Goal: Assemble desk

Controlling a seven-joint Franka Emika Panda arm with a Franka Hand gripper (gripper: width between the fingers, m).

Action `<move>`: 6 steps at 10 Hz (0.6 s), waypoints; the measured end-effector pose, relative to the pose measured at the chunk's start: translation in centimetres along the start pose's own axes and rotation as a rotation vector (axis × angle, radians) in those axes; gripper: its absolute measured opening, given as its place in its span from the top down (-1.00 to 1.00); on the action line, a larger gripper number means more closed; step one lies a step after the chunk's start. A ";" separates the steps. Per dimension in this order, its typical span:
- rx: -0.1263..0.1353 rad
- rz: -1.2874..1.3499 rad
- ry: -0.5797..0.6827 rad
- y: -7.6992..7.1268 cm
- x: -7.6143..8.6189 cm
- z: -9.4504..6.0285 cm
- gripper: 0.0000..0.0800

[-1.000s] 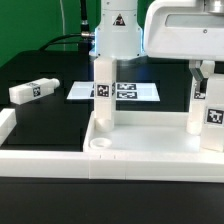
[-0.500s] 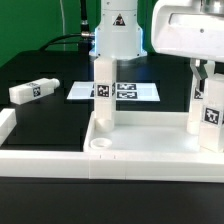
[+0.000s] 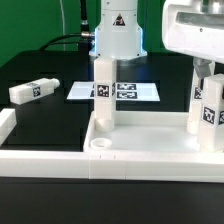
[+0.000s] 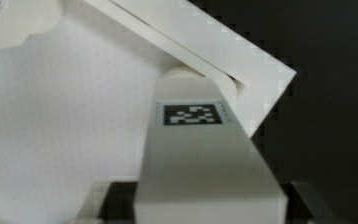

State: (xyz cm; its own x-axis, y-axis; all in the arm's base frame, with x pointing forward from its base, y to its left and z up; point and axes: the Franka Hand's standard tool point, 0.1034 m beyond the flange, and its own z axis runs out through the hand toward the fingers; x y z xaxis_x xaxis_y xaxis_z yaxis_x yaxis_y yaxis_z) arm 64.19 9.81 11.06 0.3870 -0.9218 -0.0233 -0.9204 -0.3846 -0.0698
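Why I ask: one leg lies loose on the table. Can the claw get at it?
Probably not yet: the claw is shut on another leg at the desk top. Nothing crowds the loose leg, so once freed it likely could.

A robotics lab: tagged marker board [image 3: 140, 91] on black table [image 3: 50, 120], green backdrop [image 3: 30, 25].

Black table [image 3: 50, 115], parts laid out.
A desk top [image 3: 150, 160] was set near the front, a loose leg [image 3: 32, 90] and the marker board [image 3: 82, 92] farther back, a rail [image 3: 40, 160] along the edge.
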 end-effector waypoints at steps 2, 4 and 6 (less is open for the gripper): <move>0.034 0.206 -0.008 0.4 -0.2 0.0 0.27; 0.036 0.364 -0.025 0.3 -0.4 0.1 0.27; 0.042 0.490 -0.046 0.2 -0.6 0.1 0.27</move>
State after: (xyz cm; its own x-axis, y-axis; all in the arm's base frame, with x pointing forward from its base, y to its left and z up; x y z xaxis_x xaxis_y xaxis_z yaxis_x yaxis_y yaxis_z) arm 63.75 10.26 10.95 -0.0881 -0.9903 -0.1073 -0.9921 0.0969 -0.0796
